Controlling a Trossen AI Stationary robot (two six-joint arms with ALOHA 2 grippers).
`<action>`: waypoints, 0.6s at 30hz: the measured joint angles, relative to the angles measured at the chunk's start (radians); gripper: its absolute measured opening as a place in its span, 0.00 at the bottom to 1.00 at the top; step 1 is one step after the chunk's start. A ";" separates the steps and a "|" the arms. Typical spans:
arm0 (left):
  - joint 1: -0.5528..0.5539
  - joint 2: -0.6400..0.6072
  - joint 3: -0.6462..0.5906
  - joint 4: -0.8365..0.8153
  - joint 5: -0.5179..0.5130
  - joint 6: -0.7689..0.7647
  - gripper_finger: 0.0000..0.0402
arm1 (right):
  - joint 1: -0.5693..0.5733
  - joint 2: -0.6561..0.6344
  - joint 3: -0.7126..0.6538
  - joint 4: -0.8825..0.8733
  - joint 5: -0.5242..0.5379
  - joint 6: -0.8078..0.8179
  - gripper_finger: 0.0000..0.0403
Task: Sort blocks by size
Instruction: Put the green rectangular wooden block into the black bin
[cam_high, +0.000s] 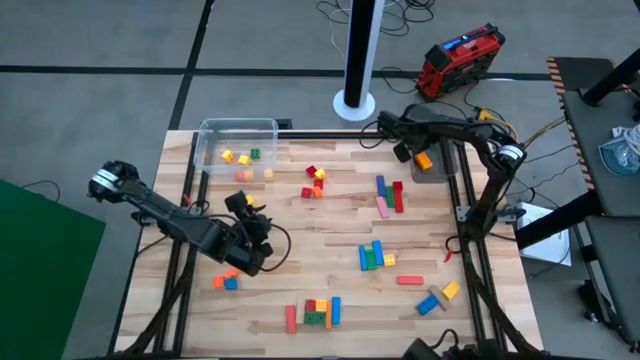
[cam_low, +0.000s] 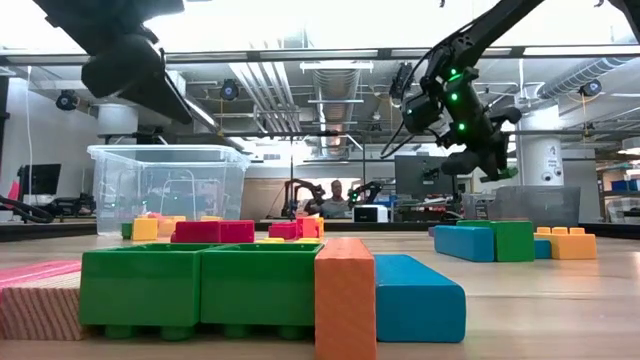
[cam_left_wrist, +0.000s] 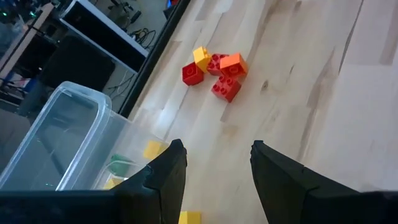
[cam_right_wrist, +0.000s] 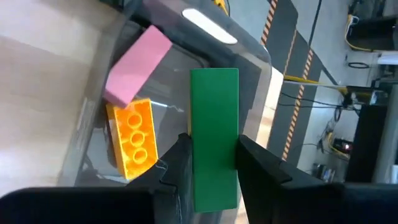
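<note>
**A:** How far along does the sorting look?

**B:** Partly done, I'd judge. The right claw (cam_right_wrist: 211, 163) is clamped on a long green bar (cam_right_wrist: 214, 137) and hangs above a second clear tub (cam_high: 436, 160) at the surface's far right corner. That tub already holds an orange studded bar (cam_right_wrist: 133, 140) and a pink bar (cam_right_wrist: 137, 65), so the long pieces seem to go there.

**A:** And the small ones?

**B:** The clear tub (cam_high: 238, 128) at the far left corner has a few small yellow and green cubes (cam_high: 241, 156) inside. The left claw (cam_left_wrist: 214, 180) hovers over the left side of the surface with its fingers apart and nothing between them, close beside that tub.

**A:** What is left?

**B:** Quite a lot. A cluster of red, yellow and orange cubes (cam_left_wrist: 214, 71) sits near the far middle. A group of blue, red and pink bars (cam_high: 388, 195) lies right of centre, another mixed group (cam_high: 376, 257) nearer the middle, a row (cam_high: 314, 313) by the near edge, a trio (cam_high: 226, 282) near the left edge, and several loose pieces (cam_high: 436, 297) towards the near right corner.

**A:** So the next drop?

**B:** Probably the green bar into the right tub, though it is not yet released.
</note>
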 joint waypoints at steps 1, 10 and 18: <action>0.002 0.005 0.000 0.001 -0.004 0.010 0.39 | -0.006 0.000 -0.003 0.015 0.000 -0.014 0.24; 0.058 -0.033 0.000 0.007 -0.047 0.133 0.39 | -0.045 0.000 -0.014 0.075 0.019 -0.026 0.22; 0.115 -0.070 0.000 0.074 0.103 0.151 0.39 | -0.075 0.000 -0.109 0.202 -0.018 -0.058 0.23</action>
